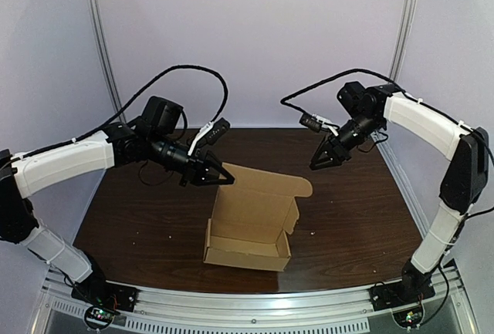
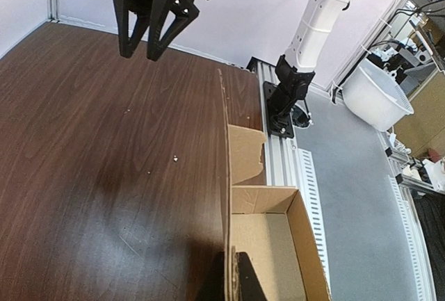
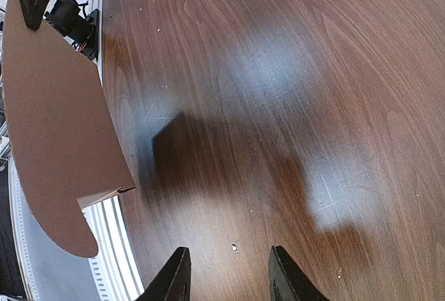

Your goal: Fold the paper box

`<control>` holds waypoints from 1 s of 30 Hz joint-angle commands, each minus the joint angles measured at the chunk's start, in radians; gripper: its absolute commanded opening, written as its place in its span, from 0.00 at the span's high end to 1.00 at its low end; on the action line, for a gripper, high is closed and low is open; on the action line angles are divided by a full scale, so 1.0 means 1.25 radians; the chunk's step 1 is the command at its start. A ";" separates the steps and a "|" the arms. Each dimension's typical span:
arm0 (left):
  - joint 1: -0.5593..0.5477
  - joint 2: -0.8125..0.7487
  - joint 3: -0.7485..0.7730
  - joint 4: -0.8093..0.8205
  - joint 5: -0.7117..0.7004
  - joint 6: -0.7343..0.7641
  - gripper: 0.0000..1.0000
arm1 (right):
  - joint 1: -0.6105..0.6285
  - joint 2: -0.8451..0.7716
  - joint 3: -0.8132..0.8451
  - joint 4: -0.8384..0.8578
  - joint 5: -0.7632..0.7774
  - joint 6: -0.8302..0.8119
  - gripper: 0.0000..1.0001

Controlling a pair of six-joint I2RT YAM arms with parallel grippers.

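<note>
**Item: paper box, part-folded, on dark wood bench**

Location: The paper box (image 1: 248,251) sits near the bench's (image 1: 139,218) near edge, about midway between its left and right edges.

Condition: The tray is formed and open at the top. The lid (image 1: 258,195) stands upright along the tray's far wall, with its rounded top flap uppermost. One side flap (image 1: 292,214) sticks out at the lid's right edge. In the left wrist view the lid appears edge-on as a thin upright sheet, with the open tray to its right.

Left end effector (image 1: 224,177): At the lid's upper left corner. The wrist view shows its fingers (image 2: 245,283) on either side of the sheet and close against it, clamped on the lid.

Right end effector (image 1: 320,163): Hangs above the bench beyond the box, towards the far right corner, well apart from the cardboard. Its fingers (image 3: 172,277) are spread with bare wood between them, so it is open and holds nothing.
</note>
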 commanded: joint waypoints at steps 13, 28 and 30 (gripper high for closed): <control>0.024 -0.023 -0.037 0.081 -0.121 -0.014 1.00 | 0.084 0.000 -0.003 -0.133 -0.078 -0.167 0.61; 0.027 -0.011 -0.059 0.175 -0.128 -0.121 1.00 | 0.114 0.017 0.008 -0.111 -0.140 -0.071 0.56; 0.027 -0.009 -0.062 0.186 -0.130 -0.128 1.00 | 0.127 0.022 0.009 -0.098 -0.140 -0.046 0.55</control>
